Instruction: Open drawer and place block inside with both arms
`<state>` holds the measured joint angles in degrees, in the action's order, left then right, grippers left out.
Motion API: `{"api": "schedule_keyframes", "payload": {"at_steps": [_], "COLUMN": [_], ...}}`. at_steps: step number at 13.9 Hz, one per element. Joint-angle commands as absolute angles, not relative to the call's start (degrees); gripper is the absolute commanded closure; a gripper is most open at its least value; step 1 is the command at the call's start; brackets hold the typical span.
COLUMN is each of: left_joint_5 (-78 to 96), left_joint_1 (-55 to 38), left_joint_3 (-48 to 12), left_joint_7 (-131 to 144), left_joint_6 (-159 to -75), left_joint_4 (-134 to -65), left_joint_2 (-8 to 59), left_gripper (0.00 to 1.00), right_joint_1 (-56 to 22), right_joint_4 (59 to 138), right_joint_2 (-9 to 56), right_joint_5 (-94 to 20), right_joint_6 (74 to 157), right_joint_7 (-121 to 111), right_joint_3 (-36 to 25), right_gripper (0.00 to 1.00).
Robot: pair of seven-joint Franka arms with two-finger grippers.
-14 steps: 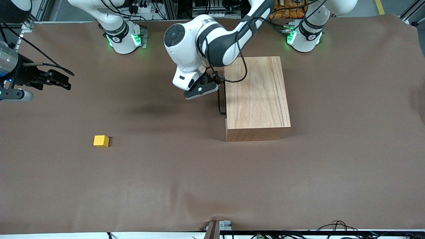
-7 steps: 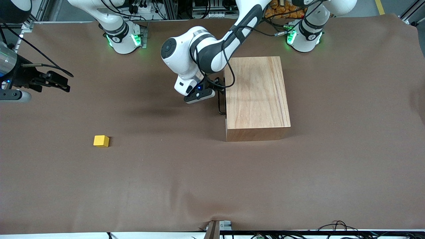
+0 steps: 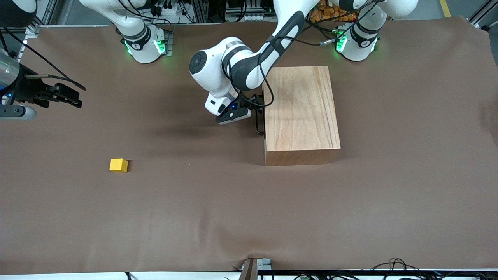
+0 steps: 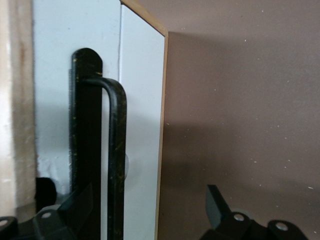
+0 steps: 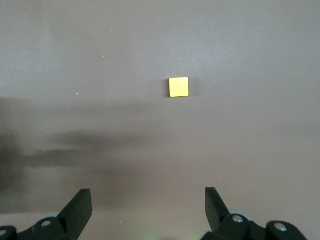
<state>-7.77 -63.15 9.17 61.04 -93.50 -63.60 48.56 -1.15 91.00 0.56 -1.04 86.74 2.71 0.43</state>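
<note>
The light-wood box [image 3: 301, 112] stands mid-table with its drawer closed. The drawer's pale front panel [image 4: 142, 100] and black loop handle [image 3: 258, 121] face the right arm's end of the table. My left gripper [image 3: 256, 105] is open at the handle. In the left wrist view the handle bar [image 4: 117, 150] stands between the open fingers of the left gripper [image 4: 148, 212], close to one finger. The yellow block [image 3: 118, 165] lies on the table toward the right arm's end. My right gripper [image 3: 76, 97] hangs open and empty above the table. Its wrist view shows the block [image 5: 178, 87] ahead of the right gripper [image 5: 147, 205].
A brown cloth [image 3: 249, 217] covers the whole table, with a few wrinkles near the front edge. The two green-lit arm bases [image 3: 144, 44] stand along the back edge. Cables lie at the front edge [image 3: 393, 266].
My left gripper has come down and in toward the drawer handle, with its arm folding lower. The right arm has hardly moved. The block and the box have stayed put.
</note>
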Motion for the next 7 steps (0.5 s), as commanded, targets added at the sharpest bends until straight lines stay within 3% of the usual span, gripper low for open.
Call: {"api": "schedule_keyframes", "payload": {"at_steps": [1,7], "left_joint_5": [-9.4,-9.3], "left_joint_1": [-63.7,-63.7], "left_joint_3": [9.8,9.7], "left_joint_7": [59.9,59.8], "left_joint_6": [-94.7,-98.5], "left_joint_4": [-61.5,-61.5], "left_joint_2": [50.2,51.7], "left_gripper": [0.00,0.00], "right_joint_1": [-0.1,1.7], "right_joint_4": [89.4,88.1], "right_joint_2": [0.6,2.0], "right_joint_5": [-0.2,-1.2], "right_joint_6": [86.5,90.3], "right_joint_7": [3.2,2.5], "right_joint_3": [0.5,0.5], "right_gripper": [0.00,0.00]}}
